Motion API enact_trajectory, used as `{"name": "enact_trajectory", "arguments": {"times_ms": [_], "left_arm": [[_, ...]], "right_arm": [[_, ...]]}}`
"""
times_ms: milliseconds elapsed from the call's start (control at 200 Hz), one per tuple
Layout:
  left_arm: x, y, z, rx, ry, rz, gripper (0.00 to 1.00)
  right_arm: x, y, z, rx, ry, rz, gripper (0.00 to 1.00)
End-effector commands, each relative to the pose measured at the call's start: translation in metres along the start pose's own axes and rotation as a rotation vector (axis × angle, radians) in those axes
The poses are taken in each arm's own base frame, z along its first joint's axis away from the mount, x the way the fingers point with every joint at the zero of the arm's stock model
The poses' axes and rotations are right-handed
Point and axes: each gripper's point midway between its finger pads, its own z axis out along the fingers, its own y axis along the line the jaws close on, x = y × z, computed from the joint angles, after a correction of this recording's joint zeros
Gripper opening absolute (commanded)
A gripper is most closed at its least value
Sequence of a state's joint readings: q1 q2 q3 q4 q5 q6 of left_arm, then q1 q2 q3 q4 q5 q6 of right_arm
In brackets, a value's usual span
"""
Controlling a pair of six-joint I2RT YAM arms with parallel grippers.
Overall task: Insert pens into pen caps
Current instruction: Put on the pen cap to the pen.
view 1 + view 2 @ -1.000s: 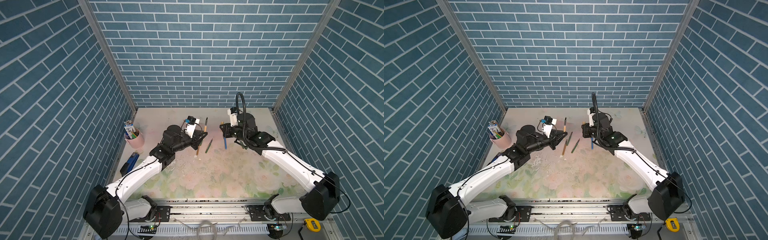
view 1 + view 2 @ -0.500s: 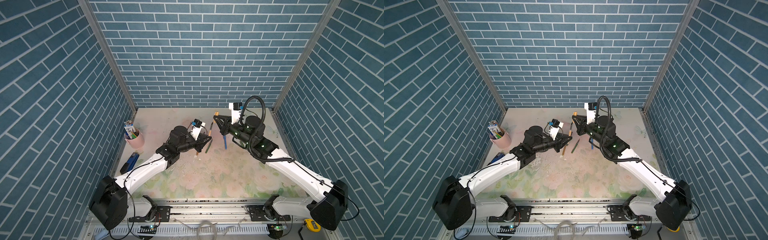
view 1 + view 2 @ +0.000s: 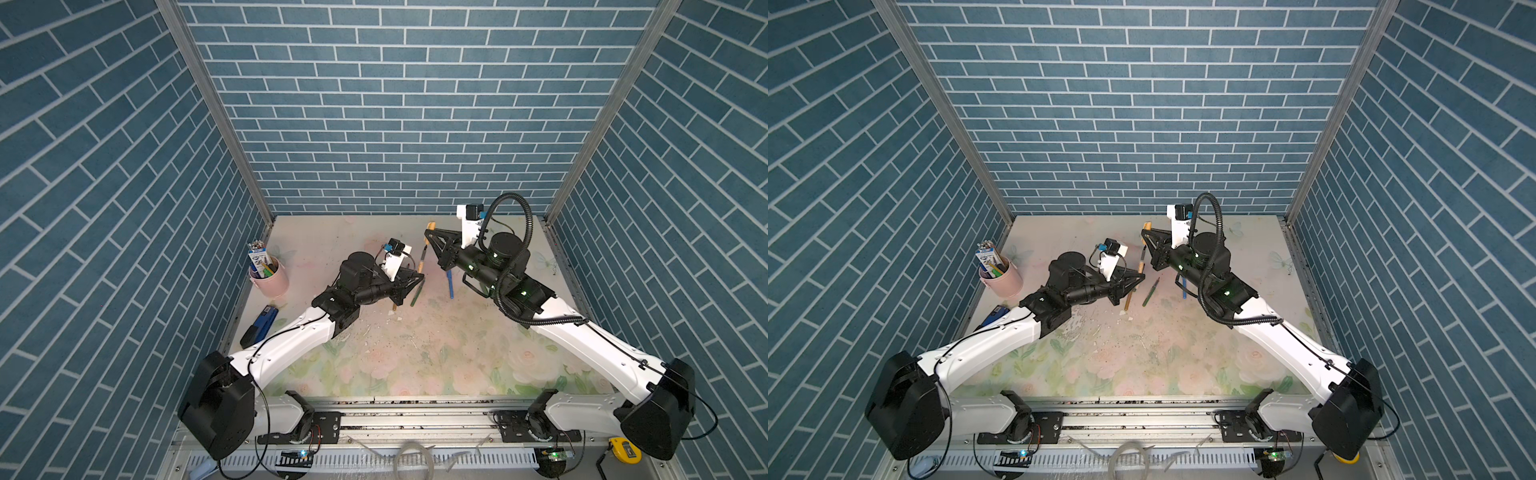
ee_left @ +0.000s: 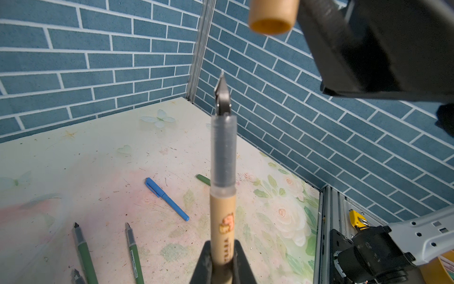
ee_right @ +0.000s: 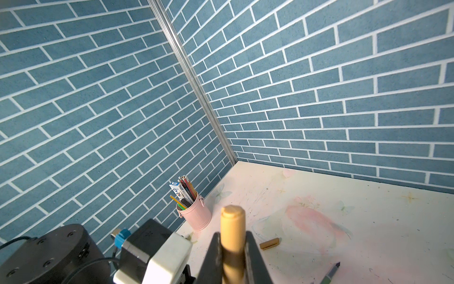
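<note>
The left claw [image 4: 222, 253] grips the brown pen [image 4: 223, 204] by its body, and the right claw [image 5: 232, 248] clamps the brown cap [image 5: 232, 218], apparently so tip meets opening.

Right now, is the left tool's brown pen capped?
Uncapped: the brown pen shows its bare nib, apart from the brown cap in the right tool.

A golden-brown pen [image 4: 222, 216], uncapped with its dark nib bare, is clamped in the left claw [image 4: 222, 246]. At its twelve o'clock in both top views, apart from the nib, the right claw [image 5: 232, 239] grips a golden-brown cap [image 4: 272, 17], open mouth toward the nib. On the worktop [image 3: 415, 353] lie a capped blue pen [image 3: 449, 284] at four o'clock and an uncapped green pen [image 3: 415, 297] at six.
</note>
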State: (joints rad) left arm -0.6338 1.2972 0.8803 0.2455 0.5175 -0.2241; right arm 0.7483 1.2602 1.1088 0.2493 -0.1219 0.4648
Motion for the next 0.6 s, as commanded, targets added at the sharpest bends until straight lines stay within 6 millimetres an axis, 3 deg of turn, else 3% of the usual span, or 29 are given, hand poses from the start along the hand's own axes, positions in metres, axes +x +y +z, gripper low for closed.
{"name": "enact_trajectory", "arguments": {"times_ms": [0, 595], "left_arm": [[-0.018, -0.012, -0.005, 0.028, -0.046, 0.03, 0.09], [-0.02, -0.013, -0.009, 0.024, -0.063, 0.042, 0.09]], "right_arm": [[-0.003, -0.002, 0.004, 0.013, -0.022, -0.018, 0.13], [0.01, -0.008, 0.01, 0.028, 0.015, -0.005, 0.13]]}}
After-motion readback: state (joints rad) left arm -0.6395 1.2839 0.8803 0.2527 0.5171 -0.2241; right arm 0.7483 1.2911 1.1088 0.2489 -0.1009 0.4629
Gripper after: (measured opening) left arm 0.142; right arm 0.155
